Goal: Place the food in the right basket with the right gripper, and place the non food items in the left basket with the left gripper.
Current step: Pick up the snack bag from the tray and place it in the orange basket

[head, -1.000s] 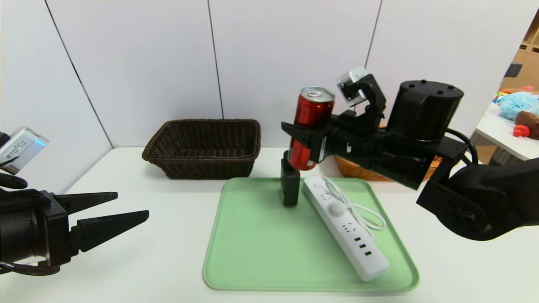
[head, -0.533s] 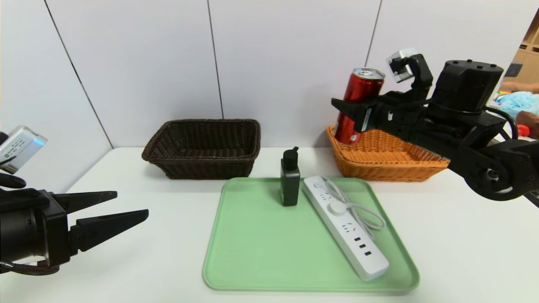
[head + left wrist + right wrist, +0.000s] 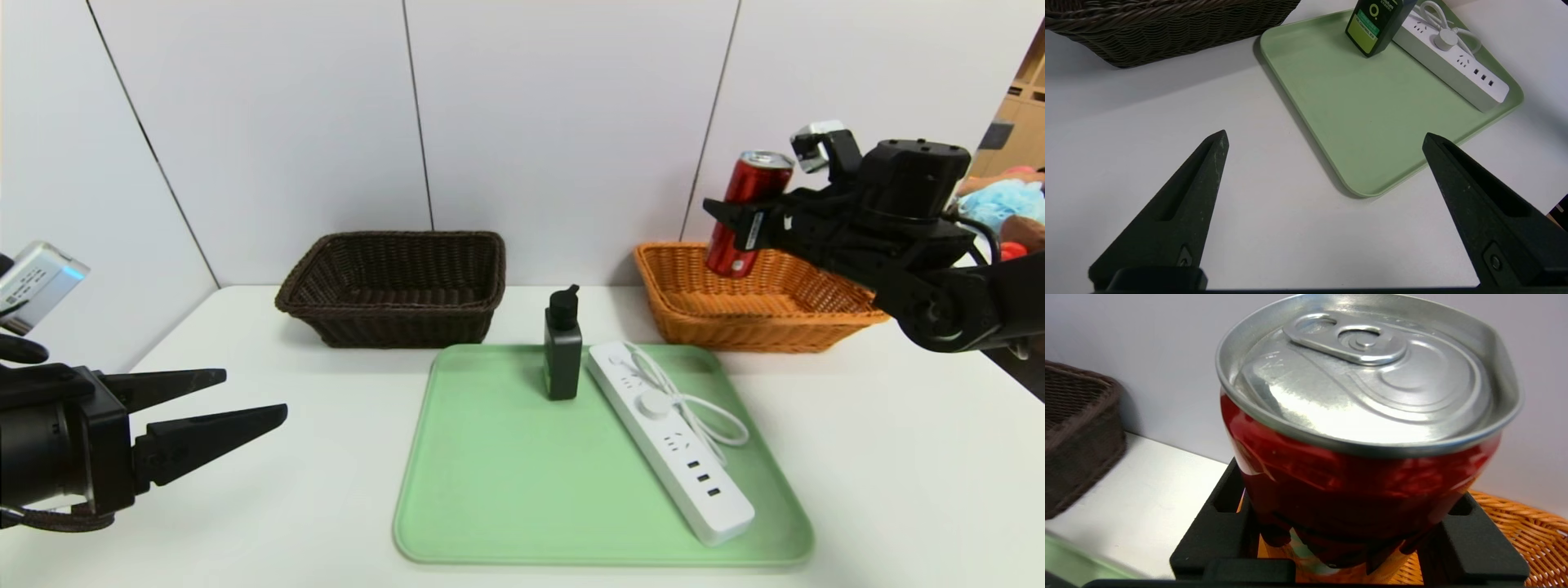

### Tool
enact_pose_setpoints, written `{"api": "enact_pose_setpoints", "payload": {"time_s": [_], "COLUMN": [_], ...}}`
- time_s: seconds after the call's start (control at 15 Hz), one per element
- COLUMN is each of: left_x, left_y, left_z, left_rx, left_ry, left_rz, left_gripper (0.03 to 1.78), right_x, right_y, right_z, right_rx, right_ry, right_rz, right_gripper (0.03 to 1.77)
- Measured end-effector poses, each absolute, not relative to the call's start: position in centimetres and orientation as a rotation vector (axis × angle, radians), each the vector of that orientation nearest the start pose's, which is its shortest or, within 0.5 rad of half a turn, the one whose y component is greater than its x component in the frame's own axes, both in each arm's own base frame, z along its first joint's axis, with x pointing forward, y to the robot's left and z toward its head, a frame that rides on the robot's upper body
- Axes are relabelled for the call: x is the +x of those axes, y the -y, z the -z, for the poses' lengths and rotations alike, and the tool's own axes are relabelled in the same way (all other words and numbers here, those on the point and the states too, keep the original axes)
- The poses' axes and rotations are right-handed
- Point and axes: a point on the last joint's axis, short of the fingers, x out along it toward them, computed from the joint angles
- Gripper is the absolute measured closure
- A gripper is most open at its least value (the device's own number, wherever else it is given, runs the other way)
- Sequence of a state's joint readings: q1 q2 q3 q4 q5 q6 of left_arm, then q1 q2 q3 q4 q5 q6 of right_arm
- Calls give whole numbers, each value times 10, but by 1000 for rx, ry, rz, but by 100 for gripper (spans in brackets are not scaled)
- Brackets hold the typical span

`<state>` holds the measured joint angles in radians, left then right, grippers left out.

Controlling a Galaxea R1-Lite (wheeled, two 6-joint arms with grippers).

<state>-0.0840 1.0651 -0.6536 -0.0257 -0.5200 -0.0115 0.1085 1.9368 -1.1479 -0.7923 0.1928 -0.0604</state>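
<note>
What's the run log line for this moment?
right end effector: shut on red can, above orange basket | left end effector: open, idle | pump bottle, power strip: on tray

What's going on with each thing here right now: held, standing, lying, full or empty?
red can: held upright above the orange basket
right hand: shut on the red can
left hand: open, holding nothing
orange basket: empty
dark basket: looks empty
pump bottle: standing on the tray
power strip: lying on the tray
green tray: flat on the table
</note>
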Motion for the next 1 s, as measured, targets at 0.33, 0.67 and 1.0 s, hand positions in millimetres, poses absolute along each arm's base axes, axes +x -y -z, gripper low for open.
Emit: {"api": "enact_pose_setpoints", "payload": {"time_s": [0.33, 0.67, 1.0], "left_x": [137, 138, 138], "left_y": [23, 23, 23], "left_z": [-224, -222, -222], "left_rx": [-95, -100, -102], "left_ry": [-389, -398, -400], "left_rz": [595, 595, 593], "left_gripper": [12, 12, 12], "right_x": [408, 423, 432], "right_y": [-23, -12, -11], "right_z": [-183, -158, -143], "right_rx": [-58, -54, -57], "right_ry": [-43, -91, -98], "right_rz": [-239, -211, -209], "right_gripper": [81, 81, 81]}}
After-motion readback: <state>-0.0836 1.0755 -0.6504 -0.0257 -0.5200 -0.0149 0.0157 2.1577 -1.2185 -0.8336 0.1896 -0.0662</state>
